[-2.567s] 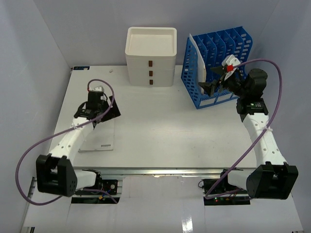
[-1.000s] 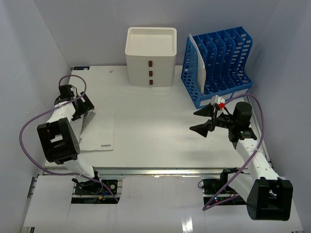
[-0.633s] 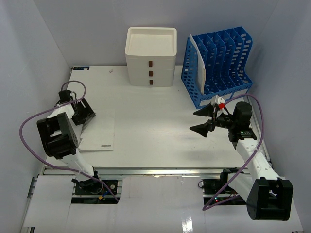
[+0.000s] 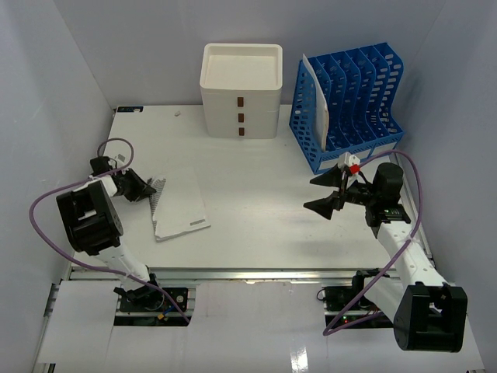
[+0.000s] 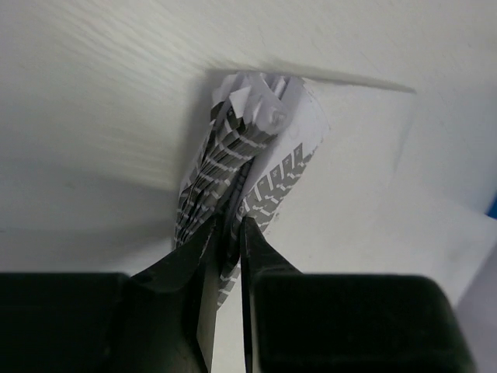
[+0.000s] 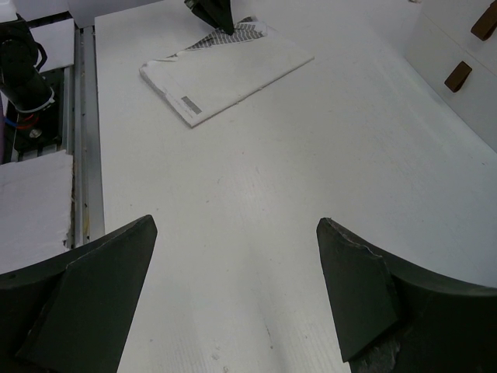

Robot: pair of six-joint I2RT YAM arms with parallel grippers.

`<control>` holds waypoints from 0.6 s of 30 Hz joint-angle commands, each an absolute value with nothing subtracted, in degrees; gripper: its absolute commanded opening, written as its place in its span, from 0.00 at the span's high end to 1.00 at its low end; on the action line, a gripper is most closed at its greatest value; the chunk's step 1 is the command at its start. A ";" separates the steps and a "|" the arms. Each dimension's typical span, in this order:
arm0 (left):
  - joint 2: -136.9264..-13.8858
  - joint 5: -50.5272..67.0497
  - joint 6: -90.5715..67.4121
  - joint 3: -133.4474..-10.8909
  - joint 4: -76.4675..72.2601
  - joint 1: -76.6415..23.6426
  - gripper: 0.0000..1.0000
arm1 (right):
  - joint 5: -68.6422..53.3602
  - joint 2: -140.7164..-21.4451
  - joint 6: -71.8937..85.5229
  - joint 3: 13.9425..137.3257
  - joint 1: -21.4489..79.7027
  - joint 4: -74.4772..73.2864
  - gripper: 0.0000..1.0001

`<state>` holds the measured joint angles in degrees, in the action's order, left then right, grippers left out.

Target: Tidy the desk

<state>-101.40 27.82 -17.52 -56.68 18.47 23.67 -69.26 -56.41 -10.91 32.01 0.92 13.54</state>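
Observation:
The desk (image 4: 256, 175) is a wide white tabletop. On its left part lies a white booklet (image 4: 180, 203) with a grey striped edge, turned at an angle. My left gripper (image 4: 146, 189) is at that striped edge. In the left wrist view the jaws of this gripper (image 5: 229, 221) are pinched together on the striped pages (image 5: 268, 183), which bunch up beyond the tips. My right gripper (image 4: 326, 193) hovers over the right part of the desk, wide open and holding nothing (image 6: 237, 225). From the right wrist view the booklet (image 6: 229, 74) lies far ahead.
A cream three-drawer box (image 4: 241, 89) stands at the back centre. A blue slotted file rack (image 4: 349, 101) beside it holds a white sheet (image 4: 314, 97) in its left slot. A metal rail (image 4: 256, 273) runs along the front edge.

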 commanded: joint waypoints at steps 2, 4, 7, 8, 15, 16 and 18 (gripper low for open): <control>-97.85 48.03 -24.73 -50.15 15.29 22.04 1.00 | -72.19 -56.99 -6.40 31.09 0.71 17.44 0.10; -96.22 52.06 -27.98 -46.84 10.62 21.48 1.00 | -73.02 -57.94 -3.33 30.42 0.90 20.55 0.10; -93.95 55.32 -33.14 -43.50 5.20 18.41 1.00 | -71.87 -60.19 -2.78 31.53 3.52 18.38 0.10; -93.22 55.79 -35.05 -42.44 3.24 17.33 1.00 | -70.14 -61.41 -4.40 32.67 5.09 15.31 0.09; -88.34 55.87 -47.04 -37.44 -9.63 9.91 1.00 | -55.61 -72.09 -19.49 45.16 19.22 -8.26 0.09; -87.73 55.45 -48.39 -36.79 -11.67 9.16 1.00 | -54.48 -73.17 -20.43 47.29 21.03 -9.62 0.09; -86.74 54.69 -51.26 -35.25 -15.07 7.74 1.00 | -49.47 -75.19 -20.15 50.92 24.53 -10.73 0.09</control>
<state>-91.15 52.95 -42.30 -37.94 -3.76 10.74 -59.91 -71.98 -14.49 42.54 18.02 -1.19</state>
